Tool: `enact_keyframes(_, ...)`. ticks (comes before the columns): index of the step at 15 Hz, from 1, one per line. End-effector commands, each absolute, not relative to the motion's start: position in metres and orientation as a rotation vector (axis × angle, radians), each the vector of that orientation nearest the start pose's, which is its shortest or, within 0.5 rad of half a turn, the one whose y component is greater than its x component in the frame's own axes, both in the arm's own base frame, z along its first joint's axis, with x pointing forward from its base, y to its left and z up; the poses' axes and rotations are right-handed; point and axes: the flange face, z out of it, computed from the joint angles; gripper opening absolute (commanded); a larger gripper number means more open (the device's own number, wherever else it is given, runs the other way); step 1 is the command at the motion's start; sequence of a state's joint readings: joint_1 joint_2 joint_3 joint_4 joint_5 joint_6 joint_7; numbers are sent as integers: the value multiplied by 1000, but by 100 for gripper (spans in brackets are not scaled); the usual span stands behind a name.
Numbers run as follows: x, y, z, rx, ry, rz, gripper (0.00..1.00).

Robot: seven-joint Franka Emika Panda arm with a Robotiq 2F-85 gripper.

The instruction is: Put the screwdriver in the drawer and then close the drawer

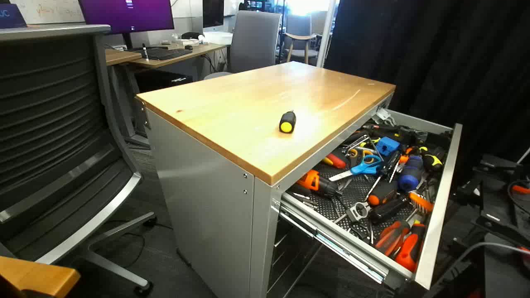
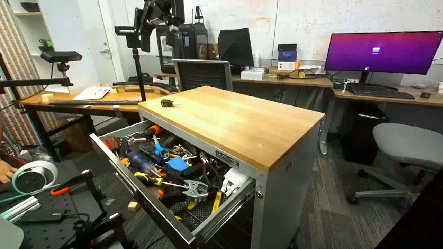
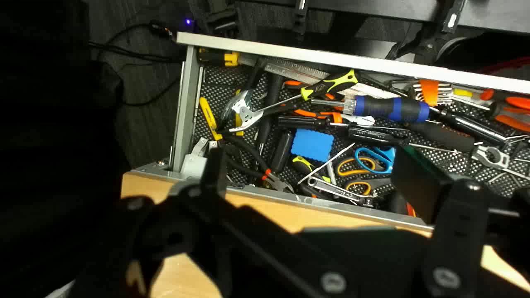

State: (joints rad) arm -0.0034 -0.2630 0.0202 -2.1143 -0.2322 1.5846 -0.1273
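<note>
1. You are probably working on the first step, the pickup; nothing of the task is showing as done.
2. You are holding the jaws high, the two sides standing well apart and clamping nothing.
3. Going left to right in an exterior view, the screwdriver (image 1: pixel 287 123) is lying on its side on the counter (image 1: pixel 232 107), its yellow end facing you. The next move is likely calling for swinging the jaws over it, lining them up across the handle, lowering and squeezing. It is not showing in the wrist view, so you are relying on the exterior views for aiming.
4. To its right, the drawer (image 1: pixel 440 203) is standing pulled out, awaiting the drop and then your push.
5. Around these, the chair (image 1: pixel 54 136) is standing far left, probably not hindering you.
6. Inside the drawer, the scissors (image 1: pixel 365 166), block (image 1: pixel 388 146) and blue driver (image 1: pixel 410 174) are crowding the space. The screwdriver could be landing on them, and something lying high could be catching as you are closing; their height against the rim is not showing clearly.
7. Far right, a black frame (image 1: pixel 488 219) is standing near the drawer front, possibly tightening your room for pushing.
</note>
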Motion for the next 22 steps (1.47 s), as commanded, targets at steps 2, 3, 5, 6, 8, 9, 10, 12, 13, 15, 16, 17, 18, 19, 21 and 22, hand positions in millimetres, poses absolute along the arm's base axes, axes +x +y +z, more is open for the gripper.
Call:
enact_keyframes(2,448,-16,513,-3318,-293,456,100)
enact_keyframes(3,448,-16,514,-3319,-293,450,100)
enact_keyframes(5,448,-16,515,-3319,-292,447,100)
enact_keyframes(6,448,-16,515,-3319,-292,447,100)
enact_keyframes(8,458,-5,511,-3310,-50,345,100)
enact_keyframes(9,467,10,497,-3311,36,320,100)
enact_keyframes(10,476,28,482,-3298,123,277,100)
enact_keyframes(12,491,64,455,-3293,244,187,100)
enact_keyframes(13,483,93,442,-3294,267,172,100)
enact_keyframes(15,481,145,412,-3299,294,173,100)
enact_keyframes(16,479,170,399,-3291,319,158,100)
enact_keyframes(17,503,188,375,-3272,345,141,100)
enact_keyframes(18,505,214,362,-3256,347,116,100)
enact_keyframes(19,509,237,349,-3232,378,71,100)
enact_keyframes(21,522,267,327,-3199,452,-2,100)
enact_keyframes(22,529,279,318,-3173,491,-42,100)
